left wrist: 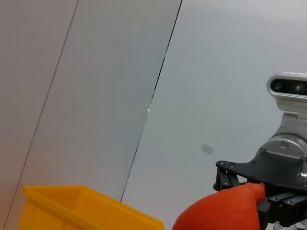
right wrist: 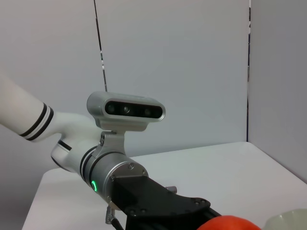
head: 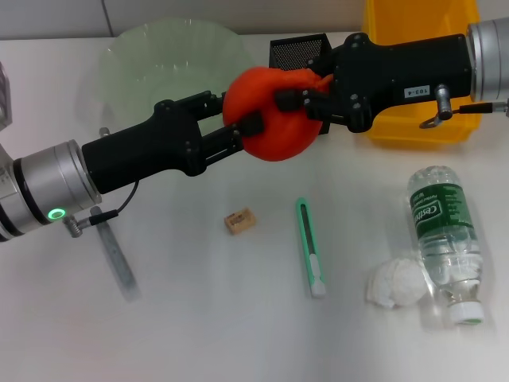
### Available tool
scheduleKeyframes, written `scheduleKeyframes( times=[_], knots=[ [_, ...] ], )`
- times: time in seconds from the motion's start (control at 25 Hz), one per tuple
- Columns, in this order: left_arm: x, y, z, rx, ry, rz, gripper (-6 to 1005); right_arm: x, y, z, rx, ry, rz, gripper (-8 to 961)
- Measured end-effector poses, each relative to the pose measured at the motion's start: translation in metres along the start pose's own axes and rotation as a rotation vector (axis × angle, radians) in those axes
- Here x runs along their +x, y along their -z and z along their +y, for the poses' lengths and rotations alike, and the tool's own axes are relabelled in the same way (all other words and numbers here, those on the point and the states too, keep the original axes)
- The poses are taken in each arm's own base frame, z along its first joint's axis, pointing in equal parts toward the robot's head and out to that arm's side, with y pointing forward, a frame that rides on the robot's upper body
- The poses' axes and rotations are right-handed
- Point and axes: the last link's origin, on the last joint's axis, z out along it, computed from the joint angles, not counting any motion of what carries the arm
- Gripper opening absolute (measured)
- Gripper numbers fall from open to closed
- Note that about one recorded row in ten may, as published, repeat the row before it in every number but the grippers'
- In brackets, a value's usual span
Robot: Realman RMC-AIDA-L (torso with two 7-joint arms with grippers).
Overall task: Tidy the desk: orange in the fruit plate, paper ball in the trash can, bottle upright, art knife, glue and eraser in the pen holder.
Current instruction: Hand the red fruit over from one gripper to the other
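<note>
Gripping one orange from the right side above a white tabletop, grey panelled wall behind.

Left pincer is still open at the orange's left flank; right pincer is clamped on its right flank, fruit held clear of the surface between them. Both arms reach in level from opposite edges. Green fruit plate sits behind the left arm, black mesh pen holder and yellow bin behind the right. Lying flat in front: eraser, green art knife, paper ball touching the toppled bottle, and a glue stick under the left arm.
</note>
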Motion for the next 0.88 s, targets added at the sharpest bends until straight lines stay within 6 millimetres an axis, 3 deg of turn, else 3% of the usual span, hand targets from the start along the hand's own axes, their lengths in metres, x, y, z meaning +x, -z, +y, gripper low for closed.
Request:
scheduleKeyframes(
  times=[0.32, 0.52, 0.88],
  knots=[
    [-0.0013, -0.0022, 0.0021, -0.006, -0.012, 0.008, 411, 0.0005, -0.0001, -0.0007, 0.005, -0.005, 0.0, 143],
    [-0.0013, -0.0029, 0.0025, -0.008, -0.011, 0.01, 314, 0.0006, -0.0002, -0.0009, 0.006, -0.013, 0.0, 158],
    [0.0004, -0.0032, 0.001, 0.003, -0.011, 0.023, 267, 0.003, 0.0002, 0.0008, 0.017, -0.003, -0.015, 186]
  ],
)
